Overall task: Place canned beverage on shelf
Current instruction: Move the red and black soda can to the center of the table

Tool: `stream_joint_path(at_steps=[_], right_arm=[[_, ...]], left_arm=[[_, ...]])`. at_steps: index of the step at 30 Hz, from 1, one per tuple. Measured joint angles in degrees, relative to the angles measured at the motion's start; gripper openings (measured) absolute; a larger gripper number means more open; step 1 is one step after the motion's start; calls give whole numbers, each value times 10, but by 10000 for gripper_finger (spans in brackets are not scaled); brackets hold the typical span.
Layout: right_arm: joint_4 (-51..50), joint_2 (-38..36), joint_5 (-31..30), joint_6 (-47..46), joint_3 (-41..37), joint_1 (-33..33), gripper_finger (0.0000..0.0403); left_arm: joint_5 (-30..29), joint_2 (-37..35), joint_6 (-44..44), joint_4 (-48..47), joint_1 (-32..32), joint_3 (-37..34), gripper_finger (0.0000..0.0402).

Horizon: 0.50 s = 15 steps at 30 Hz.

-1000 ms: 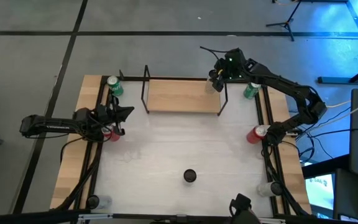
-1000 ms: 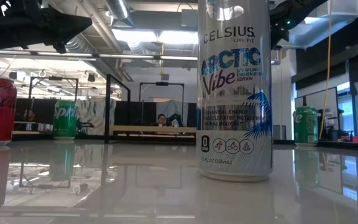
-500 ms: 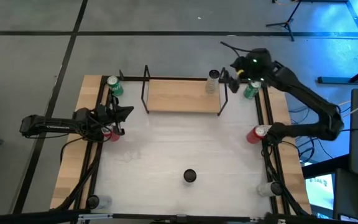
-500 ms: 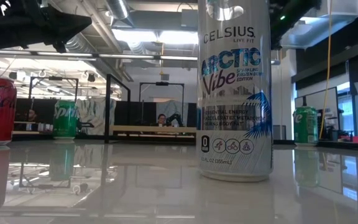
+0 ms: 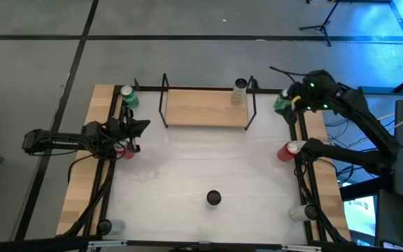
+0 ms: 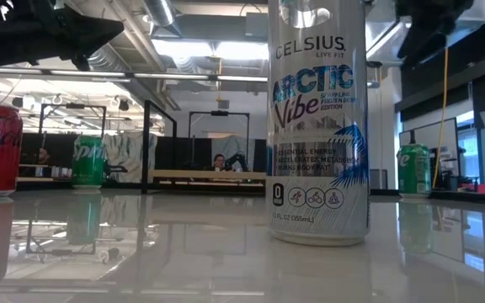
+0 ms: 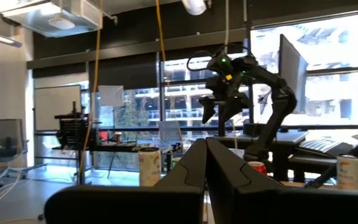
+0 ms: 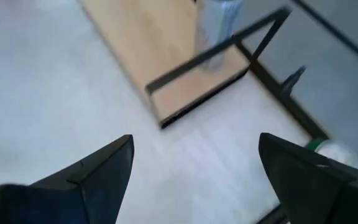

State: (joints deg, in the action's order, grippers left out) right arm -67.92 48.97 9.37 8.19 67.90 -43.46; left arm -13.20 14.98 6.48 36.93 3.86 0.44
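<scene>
We look down on a white-topped table point(image 5: 187, 168) with wood edges. At its far edge lies the shelf point(image 5: 206, 107), a light-wood board whose long axis runs along that edge, a black wire frame rising at each end. A pale canned beverage point(image 5: 239, 91) stands upright on the board's right end, just inside the right frame, its long axis vertical.

The right gripper point(image 5: 290, 99) hovers beside the shelf's right end, over a green can point(image 5: 281, 103) at the table's far right corner. Its fingers are spread wide and hold nothing; the can on the shelf stands apart from them. In the right wrist view that can's top is cut off and its label blurred.

The left gripper point(image 5: 140, 126) waits at the table's left edge, fingers pressed together, partly hiding a red can point(image 5: 122, 150).

A tall Celsius can point(image 6: 316, 122) fills the low view, hiding the right end of the shelf behind it.
</scene>
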Motion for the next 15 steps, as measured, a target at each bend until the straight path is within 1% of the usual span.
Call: stream_joint_path(at_steps=[4,8,12,15], right_arm=[[-31,-19,30,-5,0,0,342],[-60,-28,53,-11,0,0,342],[-96,-28,59,-19,-1,0,342],[-98,-28,58,-21,-12,0,342]], left_arm=[[20,0,-2,0,0,0,0],[22,0,-3,0,0,0,0],[22,0,-3,0,0,0,0],[22,0,0,2,0,0,0]])
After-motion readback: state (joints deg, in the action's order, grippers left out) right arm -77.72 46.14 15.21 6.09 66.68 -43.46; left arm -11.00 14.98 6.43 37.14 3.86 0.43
